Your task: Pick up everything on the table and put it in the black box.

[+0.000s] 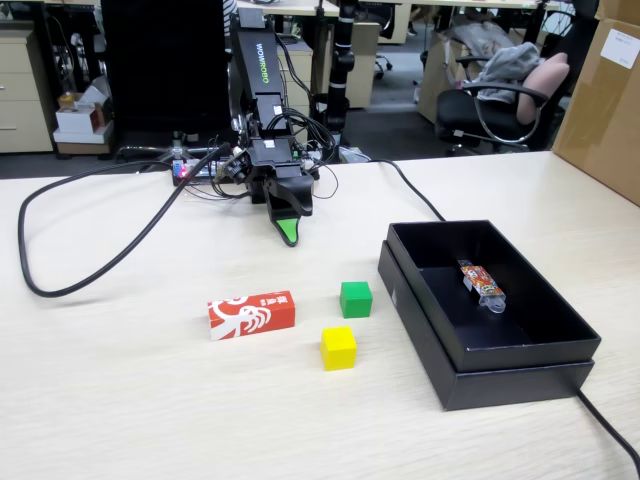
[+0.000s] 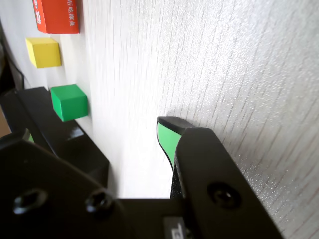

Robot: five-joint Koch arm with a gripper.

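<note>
A light wood-grain surface [image 1: 120, 400] holds a red carton [image 1: 251, 314] with white swirl print lying flat; to its right in the fixed view sit a green cube [image 1: 355, 299] and, nearer the camera, a yellow cube [image 1: 338, 347], all apart from one another. A black box [image 1: 520, 375] stands right of the cubes with a colourful wrapped packet [image 1: 481, 283] inside; the arm's tool [image 1: 289, 233] hangs behind them, tip near the surface, holding nothing; it is parted.
</note>
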